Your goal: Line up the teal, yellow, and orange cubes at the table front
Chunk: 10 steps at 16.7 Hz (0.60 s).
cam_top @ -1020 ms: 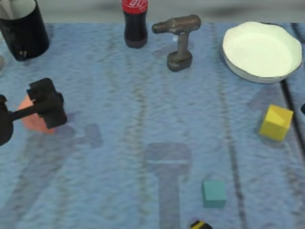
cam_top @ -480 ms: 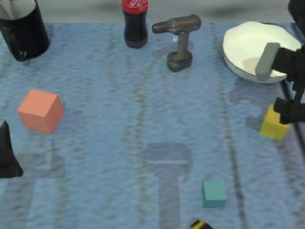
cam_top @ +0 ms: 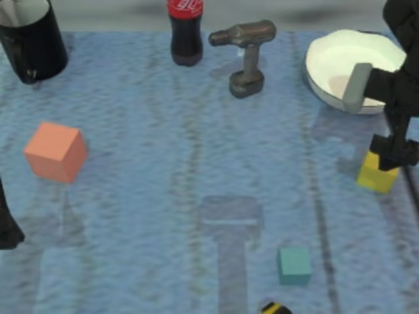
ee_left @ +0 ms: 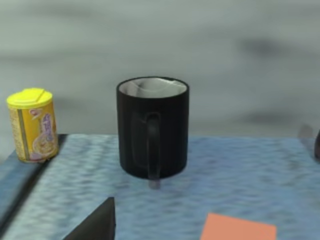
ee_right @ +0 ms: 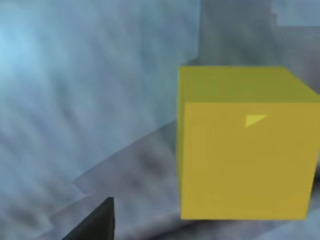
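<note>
Yellow cube (cam_top: 376,175) near the table's (cam_top: 163,216) right edge, just in front of the white bowl (cam_top: 340,65), right gripper (cam_top: 393,154) directly above it; finger spread impossible to tell. Orange cube (cam_top: 55,151) far left of it, teal cube (cam_top: 294,265) nearer the front. Left gripper (cam_top: 6,222) parked nearer the front than the orange cube, fingers out of sight.
</note>
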Each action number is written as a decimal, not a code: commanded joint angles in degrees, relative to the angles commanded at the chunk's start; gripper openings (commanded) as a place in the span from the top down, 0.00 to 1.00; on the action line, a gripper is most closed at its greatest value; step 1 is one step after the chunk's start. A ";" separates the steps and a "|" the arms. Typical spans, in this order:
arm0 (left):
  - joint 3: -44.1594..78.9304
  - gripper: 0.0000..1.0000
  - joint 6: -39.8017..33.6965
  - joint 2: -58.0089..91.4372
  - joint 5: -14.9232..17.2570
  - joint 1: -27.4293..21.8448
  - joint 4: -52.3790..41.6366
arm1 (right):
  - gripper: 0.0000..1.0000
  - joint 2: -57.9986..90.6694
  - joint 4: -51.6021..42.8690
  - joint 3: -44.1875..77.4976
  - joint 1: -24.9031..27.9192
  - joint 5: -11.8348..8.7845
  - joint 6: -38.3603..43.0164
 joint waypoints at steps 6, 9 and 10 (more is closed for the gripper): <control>0.00 0.00 0.00 0.00 0.00 0.00 0.00 | 0.00 2.69 6.69 -3.99 -0.06 0.02 0.01; 0.00 0.00 0.00 0.00 0.00 0.00 0.00 | 0.00 5.57 14.31 -8.17 0.03 0.05 0.16; 0.00 0.00 0.00 0.00 0.00 0.00 0.00 | 0.00 6.36 15.95 -9.22 0.06 0.06 0.18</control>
